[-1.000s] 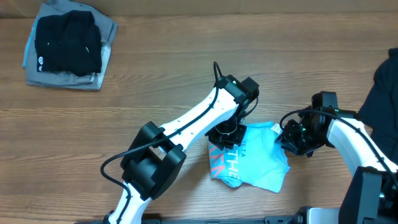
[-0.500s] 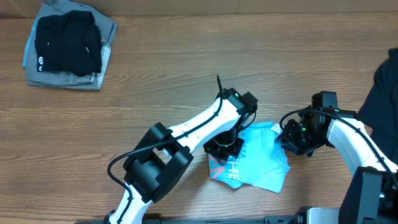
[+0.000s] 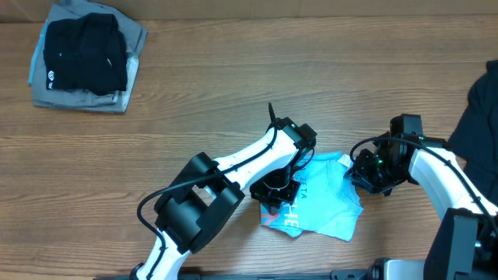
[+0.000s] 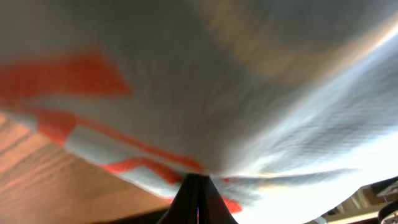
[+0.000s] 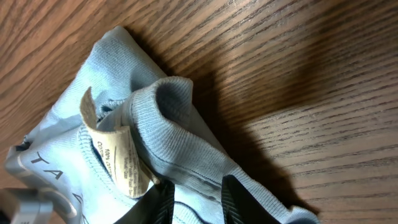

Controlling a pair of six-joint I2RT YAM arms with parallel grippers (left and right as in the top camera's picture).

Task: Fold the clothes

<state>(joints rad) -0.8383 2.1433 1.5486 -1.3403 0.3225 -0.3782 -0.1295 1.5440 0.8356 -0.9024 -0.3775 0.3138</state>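
Both tight on the T-shirt (image 3: 331,208): left pincer (image 4: 198,182), grip hidden overhead, and right pincer (image 5: 198,194) at collar (image 5: 173,102)

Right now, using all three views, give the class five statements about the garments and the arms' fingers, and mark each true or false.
1. The left arm's fingers are shut on the light blue T-shirt. True.
2. The T-shirt lies spread out flat. False: it is bunched up, and its collar label is curled over.
3. The folded black and grey garments sit right beside the T-shirt. False: they lie at the far left corner of the table, well apart from it.
4. A dark garment lies at the right edge. True.
5. Red lettering shows on the T-shirt. True.
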